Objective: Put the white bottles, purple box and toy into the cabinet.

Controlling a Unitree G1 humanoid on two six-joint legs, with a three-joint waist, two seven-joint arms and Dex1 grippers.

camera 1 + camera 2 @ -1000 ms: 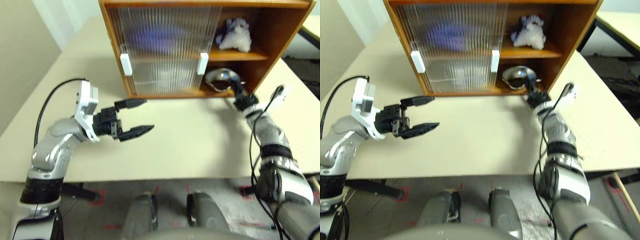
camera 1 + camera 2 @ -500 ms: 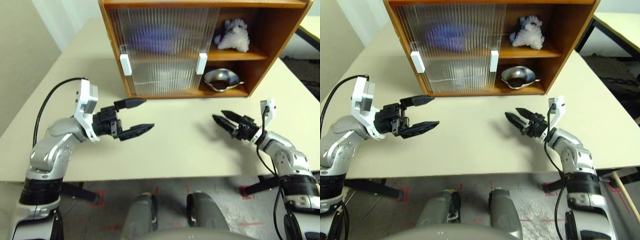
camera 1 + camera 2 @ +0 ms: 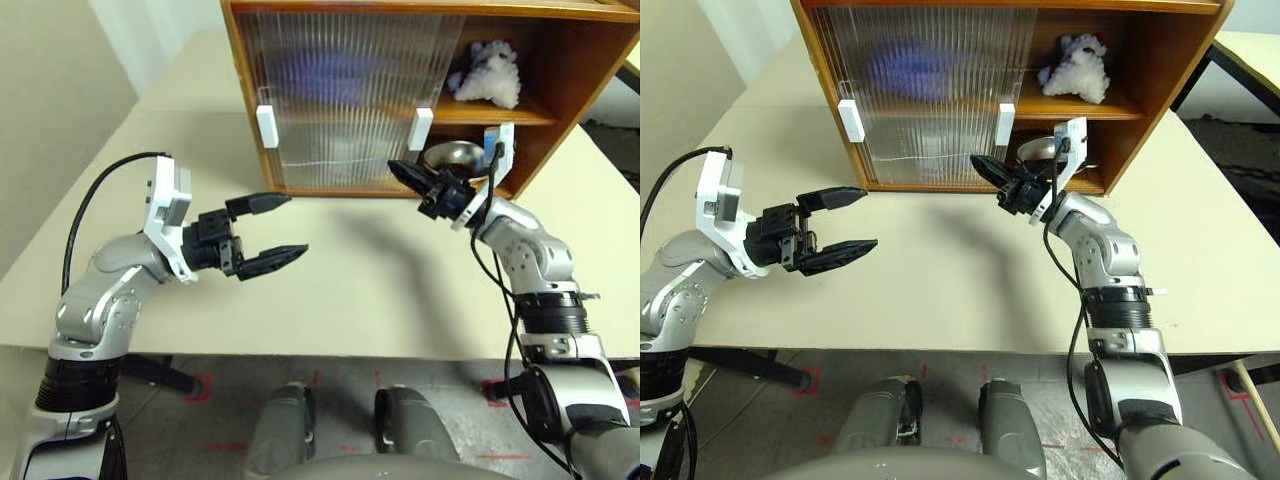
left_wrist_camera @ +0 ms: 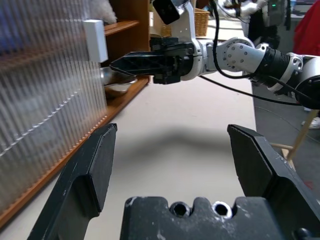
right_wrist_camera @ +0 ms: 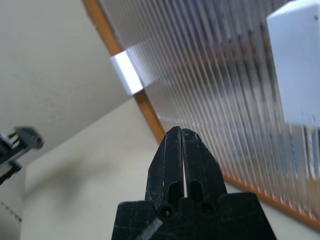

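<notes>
The cabinet (image 3: 252, 110) stands at the table's back, with its two ribbed doors overlapping on the left and the right bay uncovered. The fluffy white toy (image 3: 487, 78) sits on the upper shelf of that bay. A blurred purple patch behind the ribbed panes is the purple box (image 3: 325, 70). The white bottles are hidden. My right gripper (image 3: 392, 167) is shut on nothing, its tip in the air just below the right white handle (image 3: 420, 128). Out over the table in front of the doors, my left gripper (image 3: 297, 225) hangs open and empty.
A shiny steel bowl (image 3: 455, 155) lies on the lower shelf behind my right wrist. The other white handle (image 3: 266, 125) is at the doors' left side. The beige table (image 3: 360, 290) spreads between my arms.
My right gripper drew back from the bowl in the lower shelf, then rose, swung left toward the right door handle and shut its fingers. The left arm kept still.
</notes>
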